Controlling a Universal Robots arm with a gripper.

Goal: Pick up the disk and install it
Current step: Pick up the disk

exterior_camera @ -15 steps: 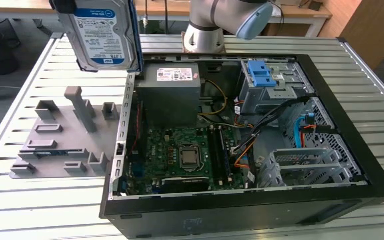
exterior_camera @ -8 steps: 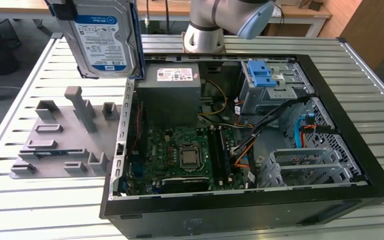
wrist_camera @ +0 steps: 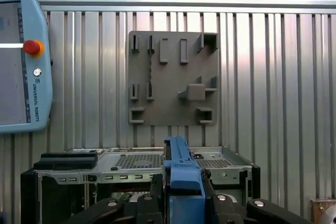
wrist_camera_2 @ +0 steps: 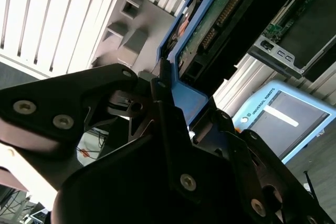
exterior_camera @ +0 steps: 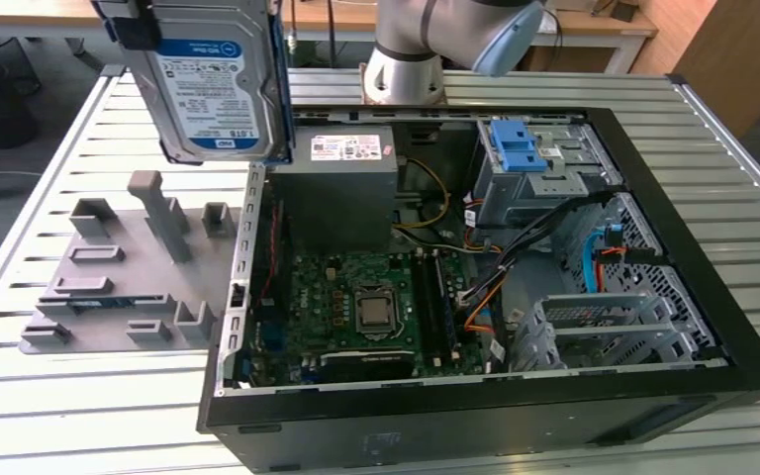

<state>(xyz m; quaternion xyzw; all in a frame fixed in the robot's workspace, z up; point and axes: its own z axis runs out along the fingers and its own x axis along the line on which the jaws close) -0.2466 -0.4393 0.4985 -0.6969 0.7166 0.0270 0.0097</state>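
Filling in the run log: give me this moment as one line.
pincer: shut on disk, by its blue frame | disk: held up in the air | computer case: open, disk not yet installed

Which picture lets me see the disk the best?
The exterior view. There the disk hangs in the air above the table with its whole labelled face showing. The second wrist view shows its blue edge and circuit-board side, pinched by the gripper. The first wrist view shows its blue edge end-on.
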